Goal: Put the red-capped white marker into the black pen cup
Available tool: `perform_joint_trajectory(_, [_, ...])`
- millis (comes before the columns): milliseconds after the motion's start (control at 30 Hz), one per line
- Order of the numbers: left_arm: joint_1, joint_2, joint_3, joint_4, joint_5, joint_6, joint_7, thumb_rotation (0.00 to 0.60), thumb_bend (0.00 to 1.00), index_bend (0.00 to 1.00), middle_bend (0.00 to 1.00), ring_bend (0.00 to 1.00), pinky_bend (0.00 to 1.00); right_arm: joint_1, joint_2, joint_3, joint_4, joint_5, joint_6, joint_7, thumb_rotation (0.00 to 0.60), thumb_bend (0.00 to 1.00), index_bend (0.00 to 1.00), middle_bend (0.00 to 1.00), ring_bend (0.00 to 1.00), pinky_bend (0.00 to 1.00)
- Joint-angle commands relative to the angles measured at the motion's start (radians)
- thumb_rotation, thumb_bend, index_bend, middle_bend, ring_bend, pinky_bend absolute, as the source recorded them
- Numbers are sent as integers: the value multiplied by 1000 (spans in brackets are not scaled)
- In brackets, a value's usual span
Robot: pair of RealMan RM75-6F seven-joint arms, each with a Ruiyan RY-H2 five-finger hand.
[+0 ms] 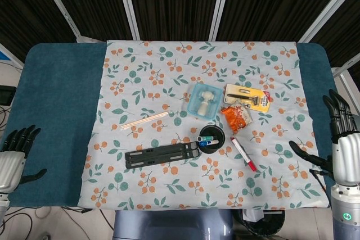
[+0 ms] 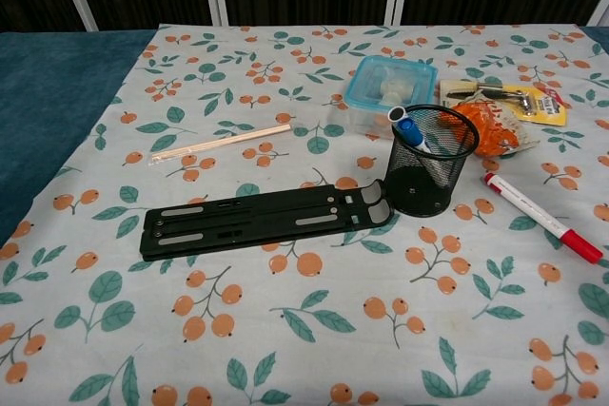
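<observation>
The red-capped white marker (image 1: 243, 154) (image 2: 543, 218) lies flat on the floral cloth, just right of the black mesh pen cup (image 1: 212, 139) (image 2: 428, 172). A blue-capped marker stands inside the cup. My right hand (image 1: 340, 144) hovers at the table's right edge, fingers spread, holding nothing, well to the right of the marker. At the near left edge my left hand (image 1: 14, 155) is also open and empty. Neither hand shows in the chest view.
A black folding stand (image 1: 166, 155) lies left of the cup. Behind the cup sit a blue-lidded box (image 1: 204, 100), an orange snack packet (image 1: 236, 117) and a yellow carded razor (image 1: 247, 96). A pair of wrapped chopsticks (image 1: 145, 120) lies at mid-left.
</observation>
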Motion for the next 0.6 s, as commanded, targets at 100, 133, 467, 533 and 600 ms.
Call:
perform_joint_trajectory(100, [0,1,1,-1,0,-2,1,600,2,0,0,0,0,-1,-1,-4,0,-1,-2,-3,600,64,0,0,0,174])
perform_joint_trajectory(133, [0,1,1,-1,0,-1,0,600,2,0,0,0,0,-1,-2,-6,-1,-2,-5,-3,600,65,0,0,0,175])
perform_joint_trajectory(467, [1,3,1,-5,-6,-4,-4,600,3,0,0,0,0,5,-30,-64,2,-7,-74,-75,600,64,0,0,0,175])
perform_joint_trajectory(533, [1,3,0,-8,-9,-5,-2,600,3,0,0,0,0,7,-43,-83,-6,8,-105,-104,600,64,0,0,0,175])
perform_joint_trajectory(600, [0,4,-1,-8,-10,-5,-2,600,3,0,0,0,0,11,-59,-98,-17,44,-142,-134,600,65,0,0,0,175])
